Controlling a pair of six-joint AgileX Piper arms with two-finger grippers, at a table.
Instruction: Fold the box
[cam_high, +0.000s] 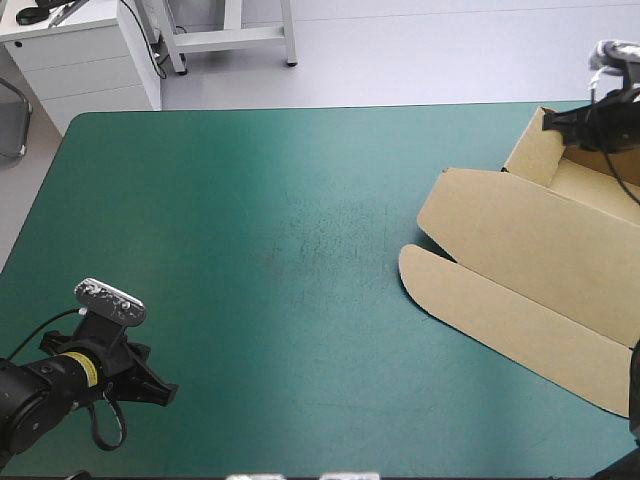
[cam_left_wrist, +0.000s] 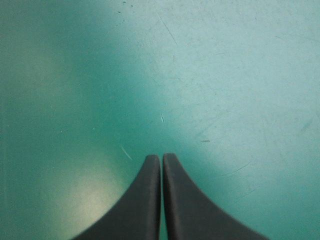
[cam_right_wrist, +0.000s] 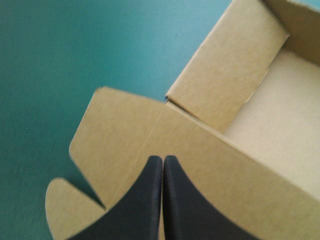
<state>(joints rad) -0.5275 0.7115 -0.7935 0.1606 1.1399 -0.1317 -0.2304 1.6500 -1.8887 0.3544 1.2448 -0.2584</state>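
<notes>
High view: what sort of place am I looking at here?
Probably a robotics lab or test bench, not a home. A table with a teal-green cover carries a part-folded brown box; a robot's left tool and right tool, both shut, reach over it; a white cabinet stands beyond.

No readable txt or labels anywhere.

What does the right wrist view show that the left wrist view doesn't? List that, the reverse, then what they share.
Right wrist only: the brown cardboard box, one wall raised, its flat panel beneath that arm's jaws. Left wrist only: faint scratches on the teal-green table cover, with no box. Both: that cover, and a pair of black jaws shut into one pointed arch.
</notes>
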